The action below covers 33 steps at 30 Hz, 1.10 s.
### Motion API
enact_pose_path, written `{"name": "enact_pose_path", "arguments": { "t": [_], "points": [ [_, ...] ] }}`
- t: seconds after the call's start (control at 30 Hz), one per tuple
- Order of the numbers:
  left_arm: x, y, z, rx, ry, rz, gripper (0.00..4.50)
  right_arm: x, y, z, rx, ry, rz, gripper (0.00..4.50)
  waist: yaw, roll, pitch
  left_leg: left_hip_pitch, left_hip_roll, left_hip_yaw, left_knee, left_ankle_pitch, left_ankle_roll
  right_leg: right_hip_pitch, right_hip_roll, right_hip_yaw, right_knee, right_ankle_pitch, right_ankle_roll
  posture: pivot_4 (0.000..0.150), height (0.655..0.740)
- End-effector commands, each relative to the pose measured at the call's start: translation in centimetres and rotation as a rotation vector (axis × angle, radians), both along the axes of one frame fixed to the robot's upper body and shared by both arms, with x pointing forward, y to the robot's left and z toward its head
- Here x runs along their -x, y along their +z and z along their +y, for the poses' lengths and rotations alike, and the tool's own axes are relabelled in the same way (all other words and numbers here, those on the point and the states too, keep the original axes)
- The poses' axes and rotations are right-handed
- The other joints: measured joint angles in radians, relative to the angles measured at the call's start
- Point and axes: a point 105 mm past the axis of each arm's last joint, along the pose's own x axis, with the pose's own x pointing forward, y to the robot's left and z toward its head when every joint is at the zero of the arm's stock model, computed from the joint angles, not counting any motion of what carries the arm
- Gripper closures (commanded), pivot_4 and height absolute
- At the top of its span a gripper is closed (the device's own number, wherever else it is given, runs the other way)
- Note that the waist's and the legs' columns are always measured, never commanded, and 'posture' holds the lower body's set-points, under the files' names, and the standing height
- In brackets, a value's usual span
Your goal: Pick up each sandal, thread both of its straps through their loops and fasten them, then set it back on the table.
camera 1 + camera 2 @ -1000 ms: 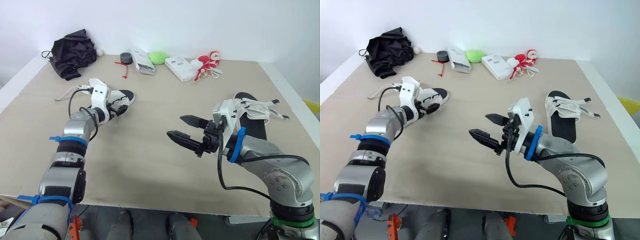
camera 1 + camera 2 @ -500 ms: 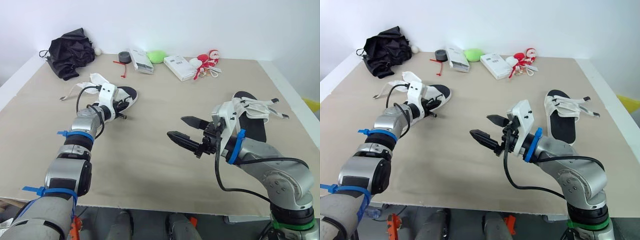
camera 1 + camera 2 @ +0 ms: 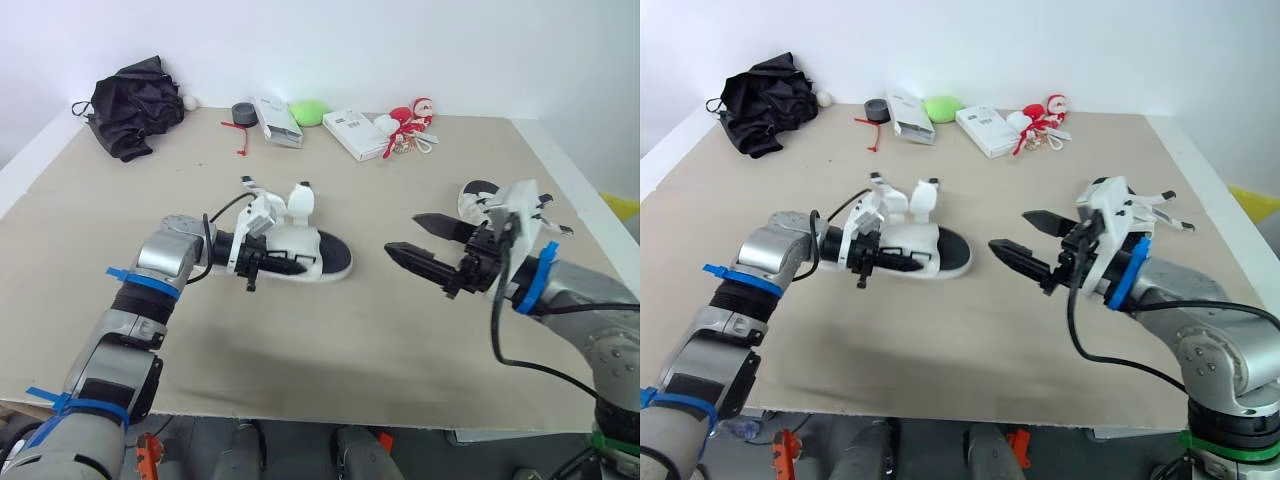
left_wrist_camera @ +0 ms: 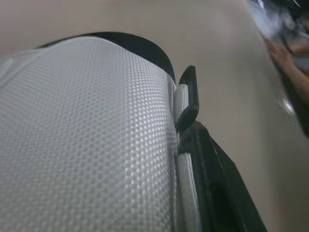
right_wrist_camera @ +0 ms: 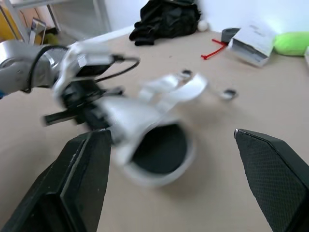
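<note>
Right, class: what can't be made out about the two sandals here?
Black-soled white sandal in the left gripper: strap loops blurred in the right wrist view, cropped by closeness in the left wrist view.
Second white sandal: mostly hidden behind the right gripper and its wrist, eye views.

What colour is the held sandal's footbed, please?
The sandal footbed is black; right eye view shows it best.

Sandal (image 3: 305, 255): moved from the far left of the table (image 3: 330, 340) to its middle, nearer than before. The black toe end has turned to point right.
Straps (image 3: 298, 200): formerly trailing left over the tabletop, now standing up loose above the sole.
Left gripper (image 3: 262, 265): came in with the sandal, clamped on its near side; the arm now reaches rightward.
Right gripper (image 3: 402, 233): shifted right from mid-table, its wrist now covering much of the second sandal (image 3: 478, 195).
</note>
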Motion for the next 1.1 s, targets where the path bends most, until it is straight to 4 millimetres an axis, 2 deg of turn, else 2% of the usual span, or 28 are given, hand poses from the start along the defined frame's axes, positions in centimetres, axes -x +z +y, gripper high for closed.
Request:
{"name": "enact_pose_path", "arguments": {
  "t": [0.03, 0.27, 0.4, 0.93, 1.0, 1.1],
  "points": [
    [1.0, -0.2, -0.2, -0.038, -0.073, -0.054, 4.42, -0.2, 0.6, -1.1, -0.030, 0.012, -0.004, 0.12, 0.001, 0.000, 0.000, 0.000, 0.000, 0.000, 0.000, 0.000, 0.000, 0.000, 0.000, 0.000, 0.000, 0.000, 0.000, 0.150, 0.7380],
    [2.4, -0.7, -1.5, 0.051, -0.062, -0.085, 4.42, -1.3, -0.1, -1.3, -0.011, 0.034, 0.030, 0.12, 0.005, 0.000, 0.000, 0.000, 0.000, 0.001, 0.001, 0.001, 0.001, 0.001, -0.001, 0.001, 0.000, 0.001, 0.001, 0.150, 0.7380],
    [3.1, -1.3, -1.7, 0.095, -0.030, -0.064, 4.42, -1.7, -0.3, -0.4, -0.005, 0.067, 0.028, 0.12, 0.005, 0.000, 0.000, 0.000, 0.000, 0.001, 0.001, 0.001, 0.001, 0.001, -0.001, 0.001, 0.000, 0.001, 0.001, 0.150, 0.7380],
    [2.9, -1.4, -2.6, 0.143, 0.030, -0.063, 4.42, -2.1, -1.0, 0.1, 0.015, 0.090, 0.042, 0.12, 0.005, 0.001, 0.000, 0.000, -0.001, 0.001, 0.003, 0.001, 0.001, 0.002, -0.001, 0.001, 0.000, 0.001, 0.002, 0.150, 0.7380],
    [3.2, -1.3, -2.7, 0.144, 0.009, -0.044, 3.52, -2.1, -1.0, 0.2, 0.010, 0.097, 0.042, 0.12, 0.005, 0.001, 0.000, 0.000, -0.001, 0.001, 0.003, 0.001, 0.001, 0.002, -0.001, 0.001, 0.000, 0.002, 0.002, 0.150, 0.7380],
    [3.1, -0.8, -2.9, 0.165, 0.011, -0.029, 2.83, -2.1, -1.1, 0.3, 0.010, 0.099, 0.044, 0.12, 0.005, 0.001, 0.000, 0.000, -0.001, 0.001, 0.003, 0.001, 0.001, 0.002, -0.001, 0.001, 0.000, 0.002, 0.002, 0.150, 0.7380]
  ]
}}
